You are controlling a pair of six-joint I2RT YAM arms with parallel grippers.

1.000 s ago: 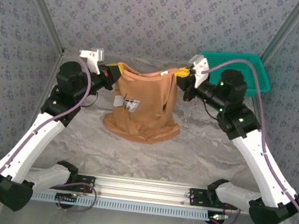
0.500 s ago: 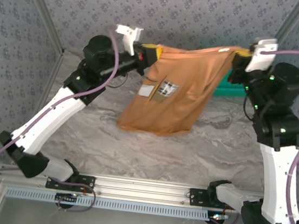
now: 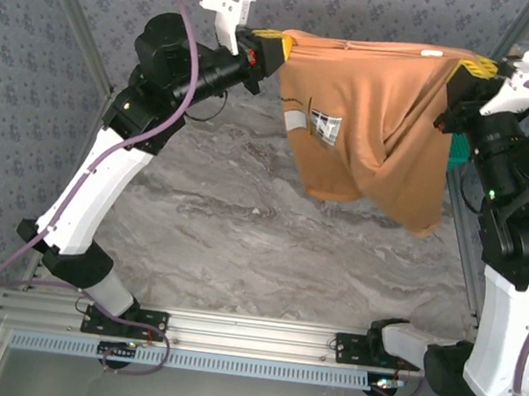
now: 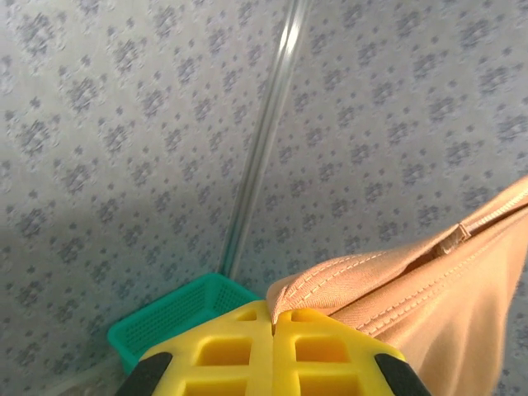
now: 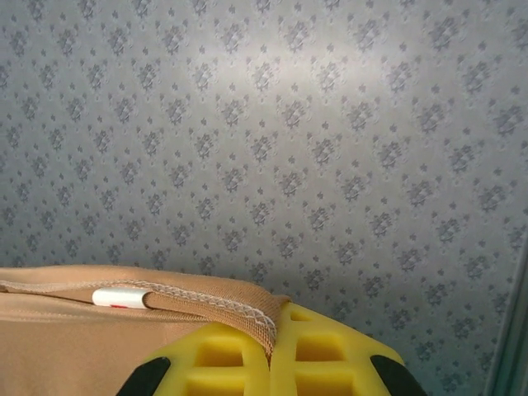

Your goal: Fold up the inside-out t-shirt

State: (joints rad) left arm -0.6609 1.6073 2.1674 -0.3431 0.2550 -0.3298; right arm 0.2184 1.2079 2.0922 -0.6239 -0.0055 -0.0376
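Where the shirt is: the inside-out t-shirt (image 3: pixel 371 115) hangs in the air over the counter (image 3: pixel 240 243). Its top edge is stretched between our two tools, and its body droops below. We judge that it hangs clear of the counter.
Left tool: the left tool (image 3: pixel 279 45) is clamped on the left end of that top edge. In the left wrist view its yellow pads (image 4: pixel 235 351) are pressed together with a stitched fold of cloth pinched between them.
Right tool: the right tool (image 3: pixel 473 69) is closed on the right end. In the right wrist view the seam runs straight into its shut pads (image 5: pixel 318 351).
How it will handle: we expect it to be soft, light and limp, with no stiffness of its own. It should sag and swing wherever we do not hold it, and a thin pinch may slip if we pull hard.
Where to take hold: we think the stitched edges and corners are best, since the doubled cloth gives the pads more to bite on.
Look: the cloth is orange-tan with raised seams showing. The top edge is taut, the body falls in loose vertical folds, and the lower right side hangs lowest.
Label: a white label (image 3: pixel 324 125) with dark print sits on the left half of the body.
Tab: a small white tab (image 5: pixel 118 298) sits on the top seam near the right end.
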